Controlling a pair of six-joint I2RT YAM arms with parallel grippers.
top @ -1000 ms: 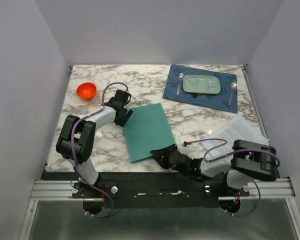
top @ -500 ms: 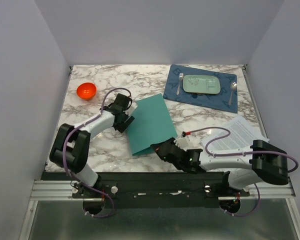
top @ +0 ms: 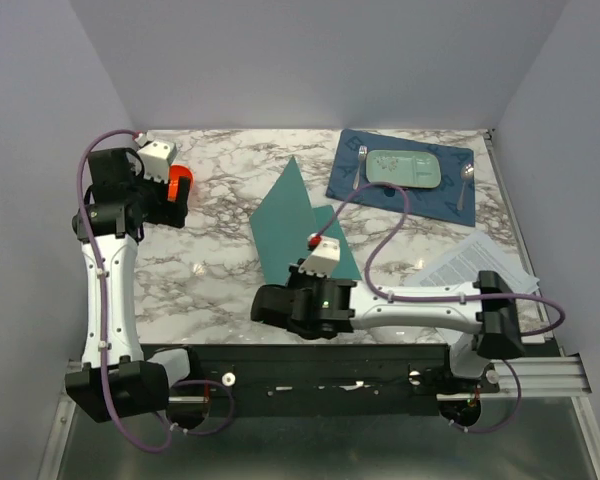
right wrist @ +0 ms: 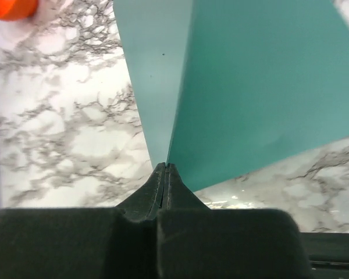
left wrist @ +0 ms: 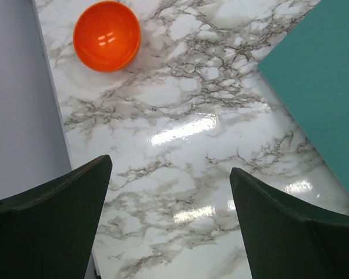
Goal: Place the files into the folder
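Note:
The teal folder (top: 288, 212) lies mid-table with its cover lifted and standing tilted on edge. My right gripper (top: 266, 302) is shut on the cover's near corner; in the right wrist view the closed tips (right wrist: 165, 167) pinch the thin edge between the paler inner face and the darker teal face (right wrist: 262, 87). The files (top: 480, 262), white printed sheets, lie at the right edge of the table, partly hidden by the right arm. My left gripper (top: 176, 190) hangs high at the back left, open (left wrist: 170, 164) over bare marble, with the folder's edge (left wrist: 326, 87) off to its right.
An orange bowl (top: 181, 179) (left wrist: 107, 36) sits at the back left, just under the left gripper. A dark blue placemat (top: 450, 195) at the back right carries a pale green tray (top: 403, 168), a fork (top: 358, 165) and a spoon (top: 467, 172).
The right gripper closed on the folder's near corner and raised the cover, sliding left. The left arm drew away from the folder's left edge, rising toward the orange bowl.

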